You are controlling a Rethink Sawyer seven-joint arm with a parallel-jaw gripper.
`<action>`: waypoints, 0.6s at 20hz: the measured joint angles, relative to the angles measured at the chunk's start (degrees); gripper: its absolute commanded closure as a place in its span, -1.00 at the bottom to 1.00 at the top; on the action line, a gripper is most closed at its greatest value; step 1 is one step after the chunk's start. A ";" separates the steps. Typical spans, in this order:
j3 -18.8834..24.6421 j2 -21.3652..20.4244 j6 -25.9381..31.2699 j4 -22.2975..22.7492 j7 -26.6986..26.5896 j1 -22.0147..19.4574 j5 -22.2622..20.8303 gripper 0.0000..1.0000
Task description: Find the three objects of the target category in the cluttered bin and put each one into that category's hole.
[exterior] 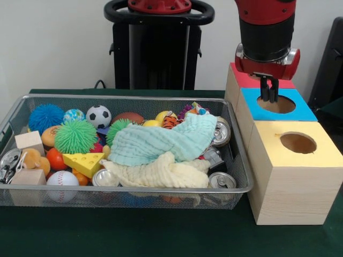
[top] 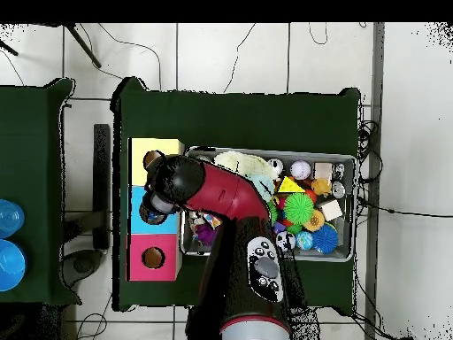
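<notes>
Blue was where the gripper (exterior: 268, 91) hung, right over the round hole in the blue box (exterior: 300, 111), the middle one of three wooden boxes standing to the right of the wire bin (exterior: 238, 160). The red box (exterior: 252, 79) sat behind it and the yellow box (exterior: 321, 155) nearer to me, its hole empty as far as I could see. In the overhead view the arm (top: 221, 190) stretched across the bin's end and covered most of the blue top.

I judged this to be the drop-off end of a cycle: the tool was at the hole rather than down in the clutter. The jaws looked drawn close together, their dark tips just above or at the rim of the opening, and I could make out nothing between them. Whether something small was pinched there or had gone through, I could not tell.

The bin itself lay full: a green spiky ball (exterior: 75, 136) and a blue spiky ball (exterior: 45, 116) to the left, a soccer ball (exterior: 98, 115) farther back, a cheese wedge (exterior: 84, 163) and a baseball (exterior: 62, 180) near the front, wooden cubes (exterior: 29, 141) at the left end, several cans (exterior: 221, 181) towards the right. A pale green cloth (exterior: 161, 142) and a cream cloth (exterior: 161, 174) covered the middle.

The next move, I reckoned, called for lifting clear of the box, swinging left over the bin, and probably shifting a cloth to expose what lay under it.
</notes>
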 measured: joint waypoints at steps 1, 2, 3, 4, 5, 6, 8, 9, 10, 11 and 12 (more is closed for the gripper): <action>0.00 -0.09 0.00 0.09 0.00 -0.01 0.00 1.00; 0.00 -0.12 0.00 0.14 0.00 -0.01 0.00 1.00; 0.00 -0.15 -0.05 0.24 0.00 -0.01 0.00 1.00; 0.11 -0.15 -0.61 0.75 0.00 -0.02 0.00 1.00; 0.18 -0.14 -0.99 0.98 0.00 -0.04 0.00 1.00; 0.26 -0.14 -1.38 1.21 0.00 -0.05 0.00 1.00; 0.59 -0.05 -3.37 2.06 0.00 -0.05 -0.31 1.00; 0.70 0.02 -4.16 2.31 0.00 -0.05 -0.59 1.00; 0.82 0.10 -4.96 2.56 0.00 -0.06 -0.92 1.00; 1.03 0.29 -6.58 3.04 0.00 -0.07 -1.50 1.00; 1.17 0.46 -7.77 3.38 0.00 -0.09 -1.86 1.00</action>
